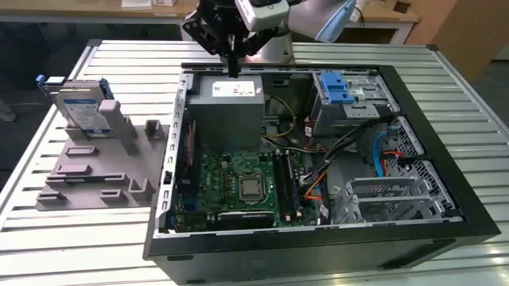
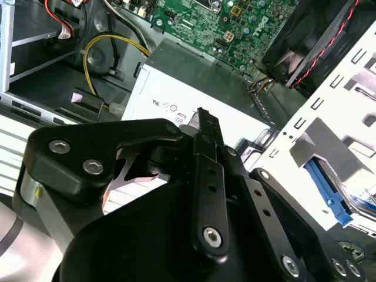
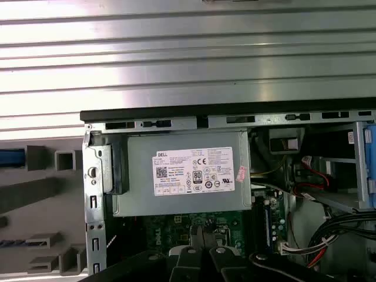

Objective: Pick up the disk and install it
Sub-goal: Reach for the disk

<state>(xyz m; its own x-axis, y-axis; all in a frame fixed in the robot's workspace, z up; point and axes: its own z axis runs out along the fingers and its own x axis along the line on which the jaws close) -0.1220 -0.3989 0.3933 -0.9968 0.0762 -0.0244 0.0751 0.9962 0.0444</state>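
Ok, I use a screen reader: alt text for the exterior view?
The shut, empty gripper hangs over the grey power supply in an open computer case. The disk stands upright in a fixture at the exterior view's left.

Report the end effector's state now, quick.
End effector: closed, holding nothing, poised over the big grey metal power supply box; the flat silver metal disk in its blue plastic bracket stands in the grey plastic stand, untouched.

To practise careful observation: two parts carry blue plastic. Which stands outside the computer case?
The disk, upright in the grey holder at the exterior view's left; the blue latch sits inside the case.
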